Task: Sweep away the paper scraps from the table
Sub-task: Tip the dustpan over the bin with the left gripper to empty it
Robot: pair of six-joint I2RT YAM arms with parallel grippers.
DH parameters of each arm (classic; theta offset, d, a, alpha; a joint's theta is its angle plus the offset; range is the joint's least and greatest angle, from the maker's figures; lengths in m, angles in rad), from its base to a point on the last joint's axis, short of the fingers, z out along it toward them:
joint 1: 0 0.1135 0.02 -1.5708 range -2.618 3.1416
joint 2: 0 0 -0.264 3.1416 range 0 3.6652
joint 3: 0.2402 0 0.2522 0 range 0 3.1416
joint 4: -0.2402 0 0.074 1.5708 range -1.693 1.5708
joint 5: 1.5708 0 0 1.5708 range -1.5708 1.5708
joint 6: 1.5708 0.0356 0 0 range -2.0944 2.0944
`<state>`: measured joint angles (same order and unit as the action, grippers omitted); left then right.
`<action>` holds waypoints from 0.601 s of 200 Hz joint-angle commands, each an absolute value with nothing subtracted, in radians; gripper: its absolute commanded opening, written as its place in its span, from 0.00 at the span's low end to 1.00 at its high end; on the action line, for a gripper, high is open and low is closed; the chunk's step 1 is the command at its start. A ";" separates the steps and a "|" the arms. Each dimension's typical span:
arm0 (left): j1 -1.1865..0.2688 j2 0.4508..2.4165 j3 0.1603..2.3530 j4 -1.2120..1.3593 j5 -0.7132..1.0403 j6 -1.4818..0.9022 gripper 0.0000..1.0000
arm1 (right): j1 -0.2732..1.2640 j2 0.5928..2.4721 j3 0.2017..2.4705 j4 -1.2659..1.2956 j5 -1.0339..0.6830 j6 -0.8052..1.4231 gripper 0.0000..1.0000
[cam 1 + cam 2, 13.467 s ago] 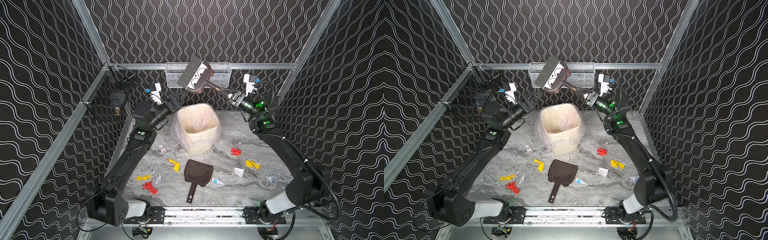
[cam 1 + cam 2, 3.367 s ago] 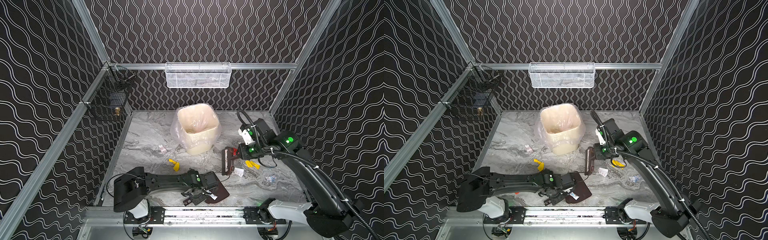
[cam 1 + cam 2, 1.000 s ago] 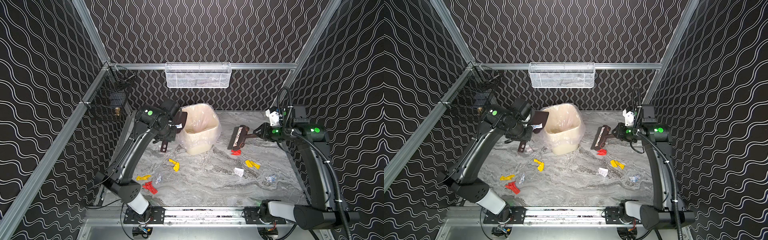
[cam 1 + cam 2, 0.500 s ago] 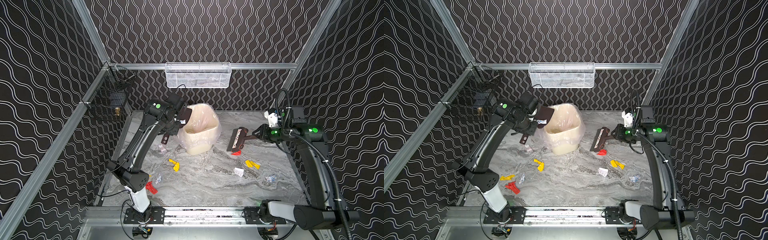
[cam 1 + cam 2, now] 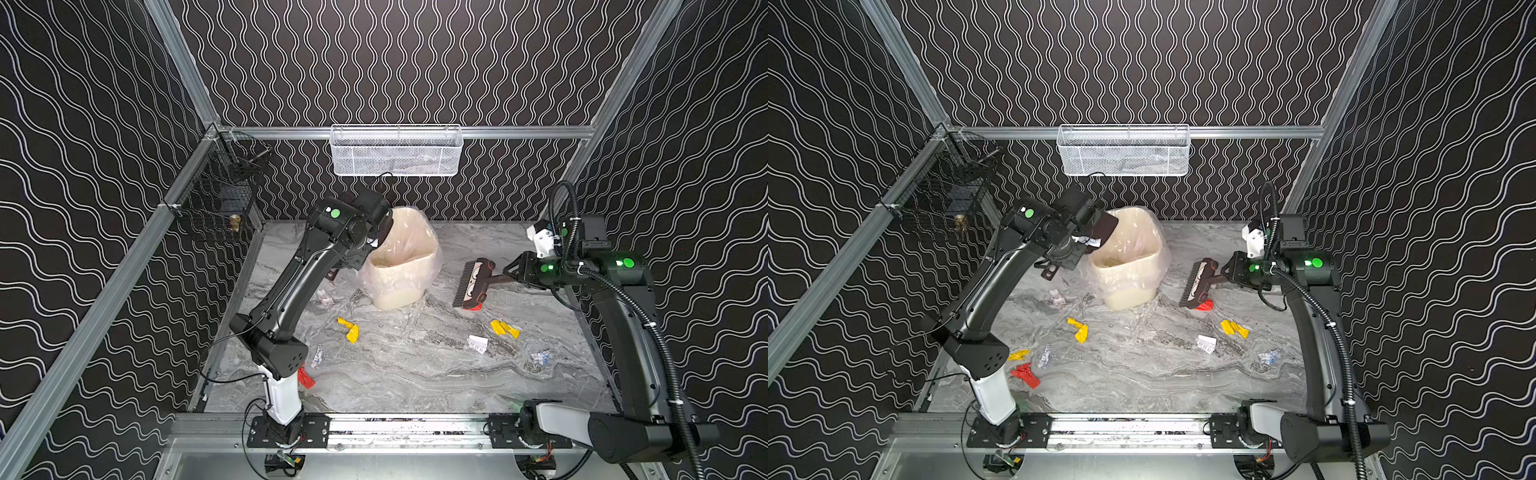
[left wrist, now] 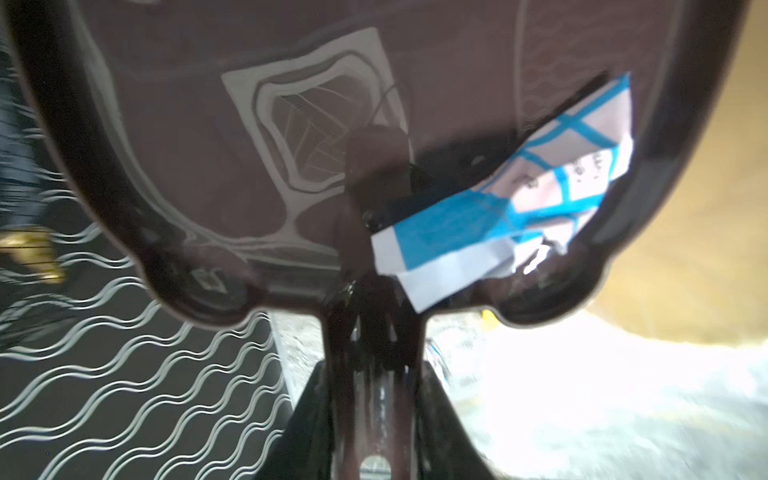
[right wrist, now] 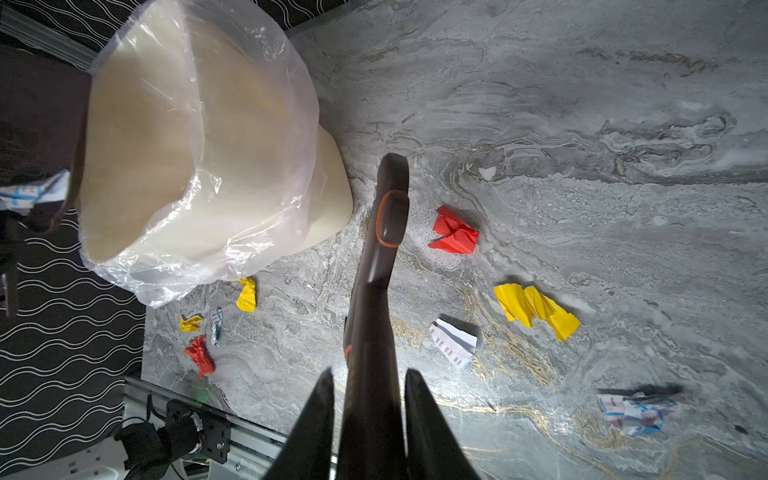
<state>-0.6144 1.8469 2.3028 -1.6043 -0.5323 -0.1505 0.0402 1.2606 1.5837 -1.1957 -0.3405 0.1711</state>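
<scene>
The left end effector is clamped on the dustpan handle, with the pan at the rim of the lined bin and a blue-checked scrap inside. The right end effector is closed on the brush, whose bristles are beside a red scrap. Other paper scraps litter the middle of the table.

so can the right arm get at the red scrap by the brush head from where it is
Probably yes: the right pincer grips the brush, whose head sits right next to the red scrap, and nothing lies between them.
</scene>
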 commanded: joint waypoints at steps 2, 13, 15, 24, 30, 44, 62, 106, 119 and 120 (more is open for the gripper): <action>-0.637 1.867 2.339 -1.681 -0.665 -0.114 0.00 | 0.043 1.251 1.580 -1.209 -0.351 0.171 0.00; -0.660 1.882 2.343 -1.680 -0.720 -0.099 0.00 | 0.043 1.250 1.581 -1.215 -0.352 0.172 0.00; -0.664 1.885 2.342 -1.681 -0.730 -0.096 0.00 | 0.043 1.250 1.582 -1.216 -0.353 0.172 0.00; -0.690 1.896 2.336 -1.681 -0.787 -0.078 0.00 | 0.042 1.250 1.585 -1.221 -0.353 0.172 0.00; -0.710 1.903 2.327 -1.680 -0.821 -0.065 0.00 | 0.043 1.250 1.587 -1.223 -0.353 0.172 0.00; -0.741 1.911 2.302 -1.681 -0.885 -0.050 0.00 | 0.042 1.248 1.592 -1.227 -0.353 0.172 0.00; -0.767 1.920 2.301 -1.680 -0.928 -0.040 0.00 | 0.042 1.244 1.592 -1.229 -0.359 0.175 0.00; -0.828 1.928 2.292 -1.680 -1.094 0.005 0.00 | 0.043 1.232 1.581 -1.223 -0.368 0.179 0.00; -0.839 1.934 2.283 -1.680 -1.133 0.018 0.00 | 0.042 1.229 1.578 -1.221 -0.371 0.181 0.00; -0.839 1.934 2.281 -1.680 -1.137 0.019 0.00 | 0.042 1.229 1.578 -1.221 -0.372 0.181 0.00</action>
